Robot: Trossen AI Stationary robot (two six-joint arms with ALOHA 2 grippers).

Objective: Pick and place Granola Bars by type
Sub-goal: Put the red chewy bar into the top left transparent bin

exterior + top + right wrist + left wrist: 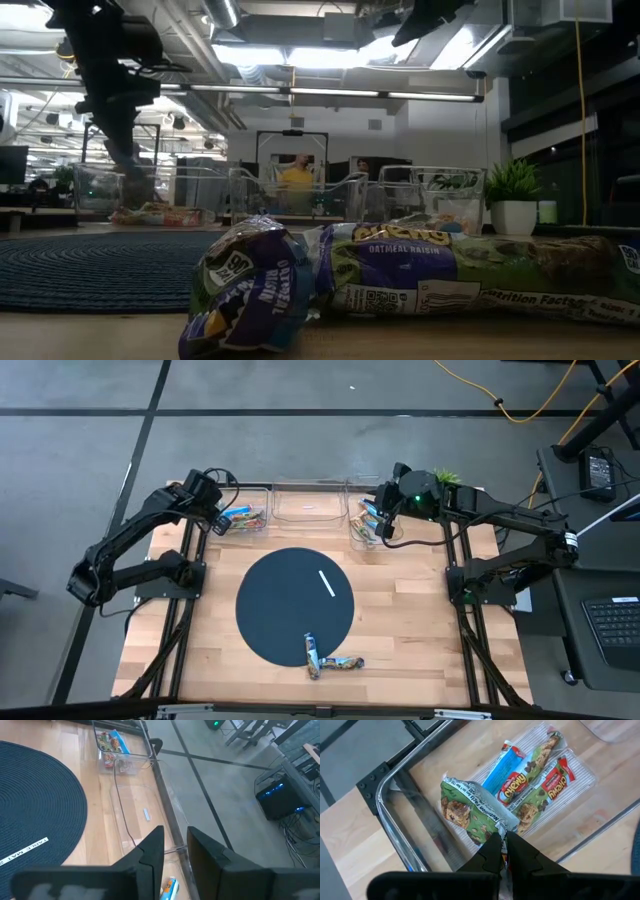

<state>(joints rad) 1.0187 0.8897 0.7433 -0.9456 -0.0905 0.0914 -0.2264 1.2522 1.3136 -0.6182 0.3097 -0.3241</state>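
My left gripper (504, 851) hovers over the left clear bin (243, 520) at the table's far edge, shut on a green-wrapped granola bar (468, 812). Inside that bin lie a blue bar (509, 772) and two green-and-red bars (546, 786). My right gripper (175, 854) stands open above the right clear bin (364, 523), with nothing between its fingers; some bars lie in that bin. Two more bars (313, 654) (343, 663) lie flat at the near edge of the dark round mat (280, 610). My left gripper pinches the green bar by the crimped end of its wrapper (501, 829) between its two fingertips. The fingers slant down from above and point along the bar. The bar stretches away from the fingers toward the bin's wall (395, 795); whether it rests there, I cannot tell.
An empty clear bin (310, 505) stands between the two others. A thin white strip (327, 583) lies on the mat. Bare wood shows around the mat. People stand in the room beyond the table (297, 175).
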